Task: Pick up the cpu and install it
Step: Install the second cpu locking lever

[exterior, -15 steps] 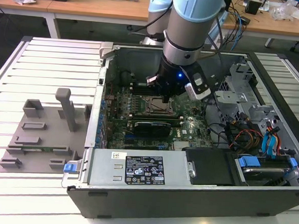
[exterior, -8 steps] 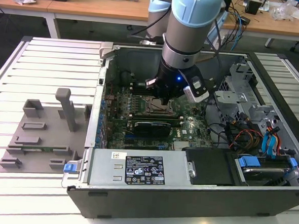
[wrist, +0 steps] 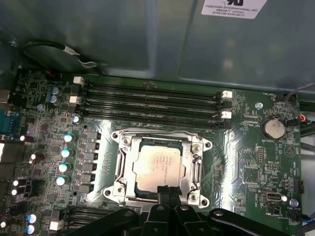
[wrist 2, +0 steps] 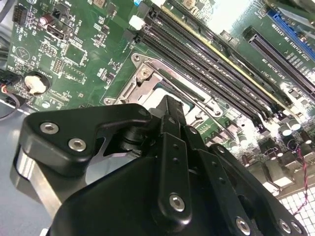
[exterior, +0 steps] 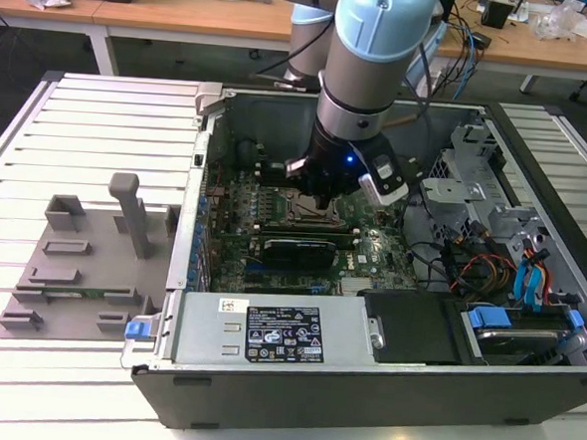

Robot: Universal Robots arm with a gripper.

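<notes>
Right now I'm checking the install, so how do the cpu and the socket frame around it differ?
In the first wrist view the cpu is a flat, solid square with a smooth, printed metal top, while the socket frame is an open metal border with screws at its corners. The cpu lies inside and the socket frame surrounds it. The pincer tips reach the cpu's near edge, across the socket frame. Both are silvery metal, lying flat on the green motherboard.

The silver cpu [wrist: 158,166] lies flat, apparently seated in-socket.
</notes>
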